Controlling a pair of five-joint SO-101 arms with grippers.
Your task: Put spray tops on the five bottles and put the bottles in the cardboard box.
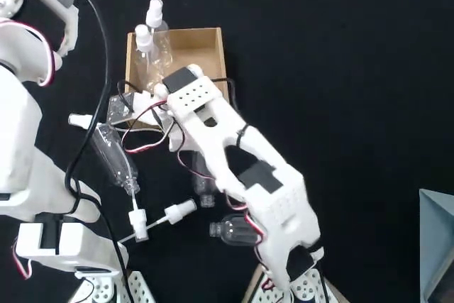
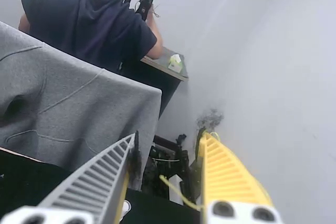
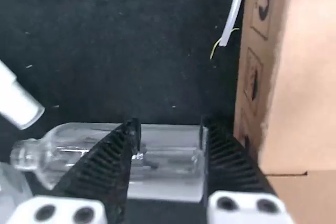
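STEP: right tool (image 3: 168,129) is hovering over a topless bottle (image 3: 163,156), likely lining up a grasp | TOOL: fingers (image 3: 105,166) standing apart, clamping nothing | BOTTLE: lying on the counter (image 3: 131,51) just beside the cardboard box (image 3: 294,77), long axis square to its wall, neck pointing toward the left edge | NEXT: probably needing a wrist turn to close across the body
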